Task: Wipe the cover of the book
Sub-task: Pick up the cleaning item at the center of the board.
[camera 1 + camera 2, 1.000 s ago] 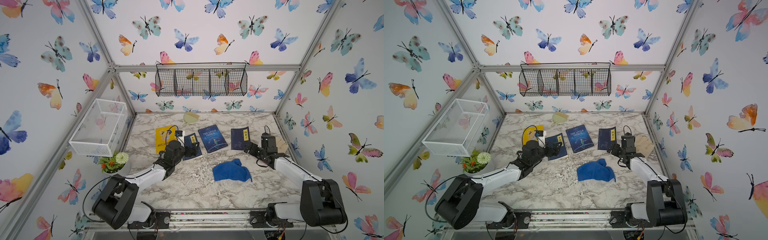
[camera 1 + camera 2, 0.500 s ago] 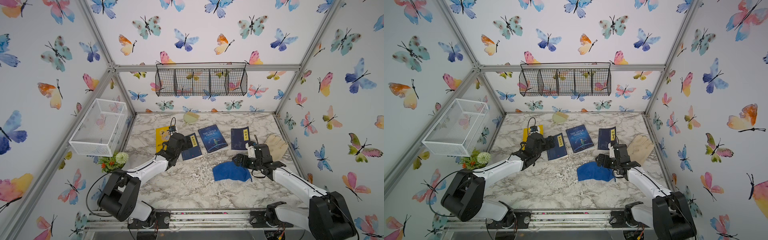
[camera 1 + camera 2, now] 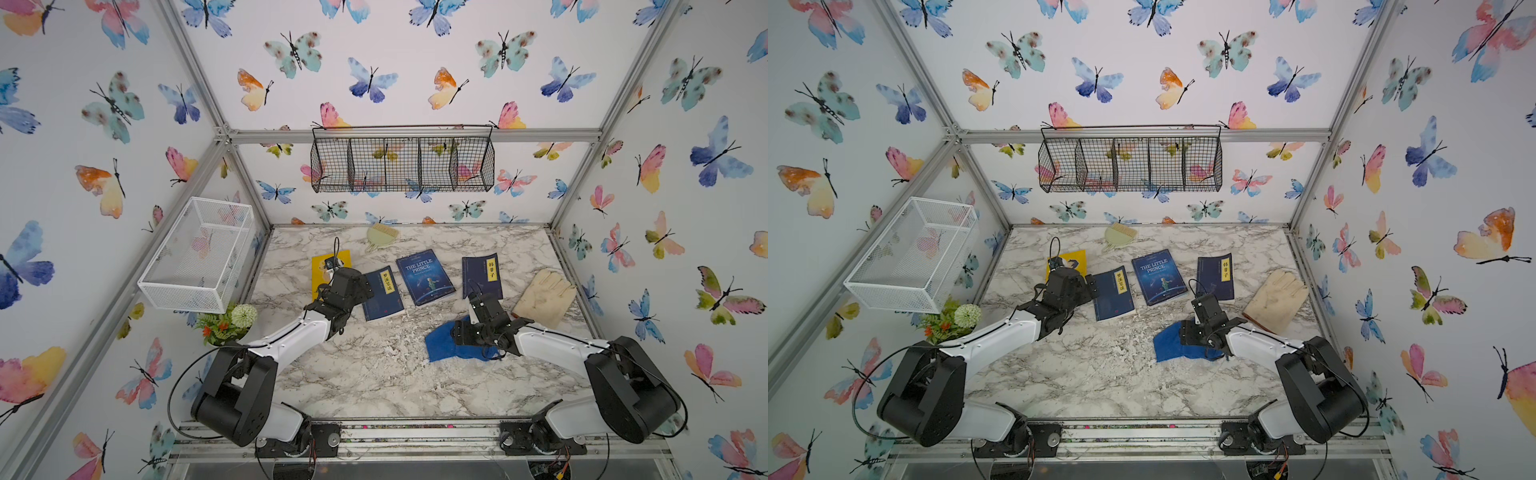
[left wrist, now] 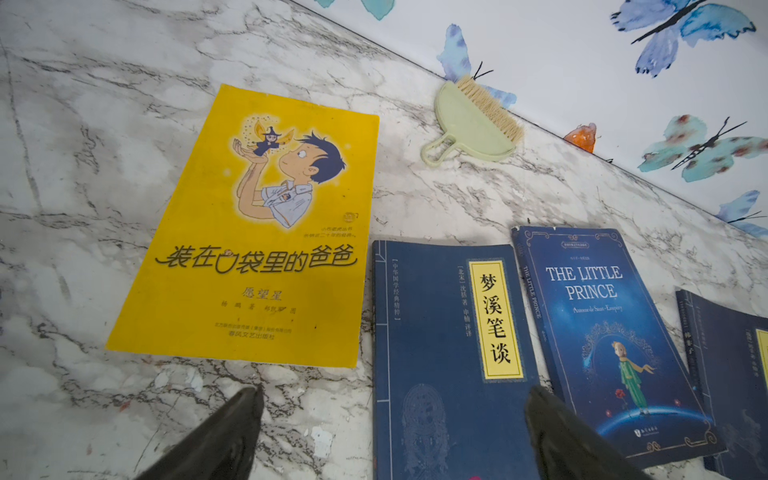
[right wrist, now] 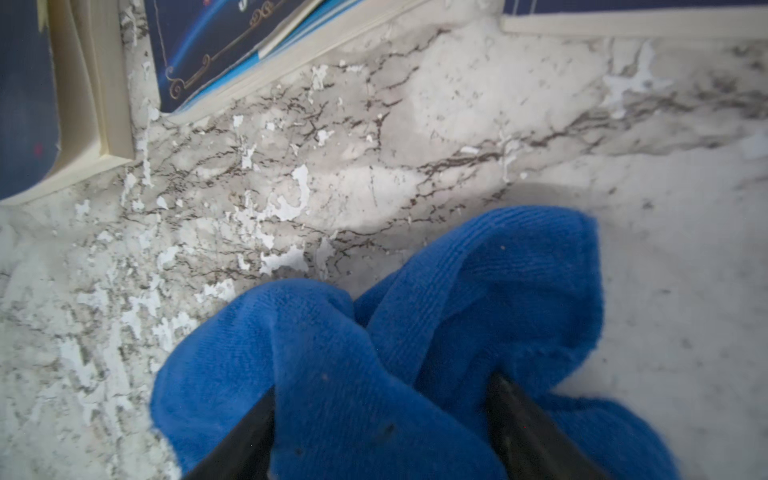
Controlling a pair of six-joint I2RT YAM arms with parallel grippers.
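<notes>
Nearest, the right gripper [image 5: 382, 388] straddles a bunched fold of the cloth [image 5: 478, 270], though I cannot tell if it grips, while beyond it the left gripper [image 4: 393, 390] hangs spread before the books [image 3: 424, 276], which lie flat on the table [image 3: 374, 374], wiping apparently not begun.

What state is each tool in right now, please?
Left tool: open, holding nothing.
Right tool: astride a fold of the blue cloth; whether it grips cannot be told.
</notes>
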